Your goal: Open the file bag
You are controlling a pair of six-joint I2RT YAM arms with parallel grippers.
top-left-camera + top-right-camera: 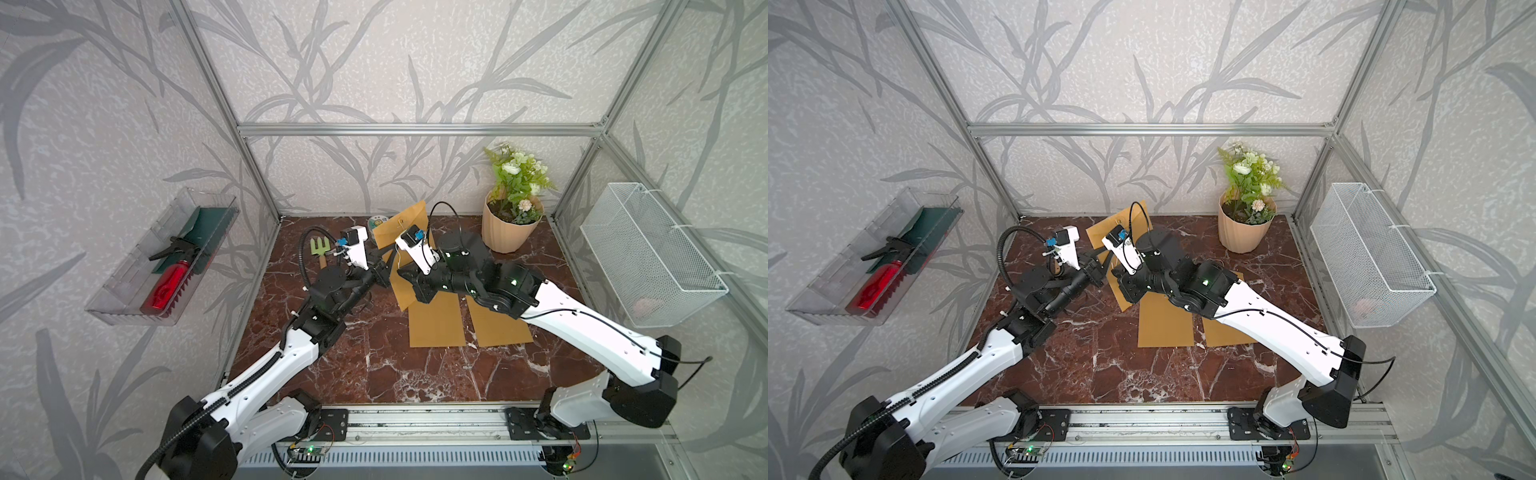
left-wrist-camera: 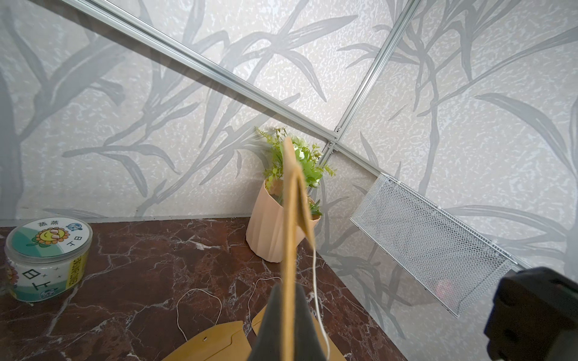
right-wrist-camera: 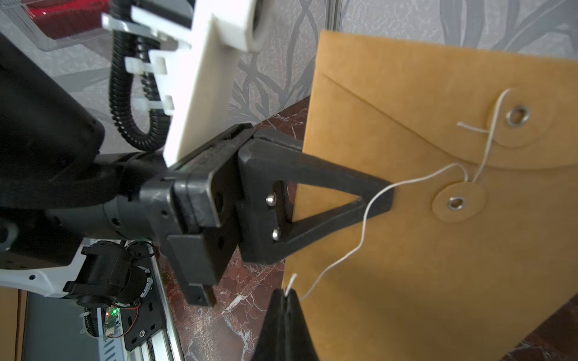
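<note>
File bag, left pincer — one; flat bags — two; string, right pincer.

Bright, even, diffuse light; shadows on the table are faint. Both top views are sharp, with the bars running straight. In the left wrist view the bag, edge-on, blurs near the lens. In the right wrist view the bag is crisp, the white mount beside it soft and washed-out.
</note>
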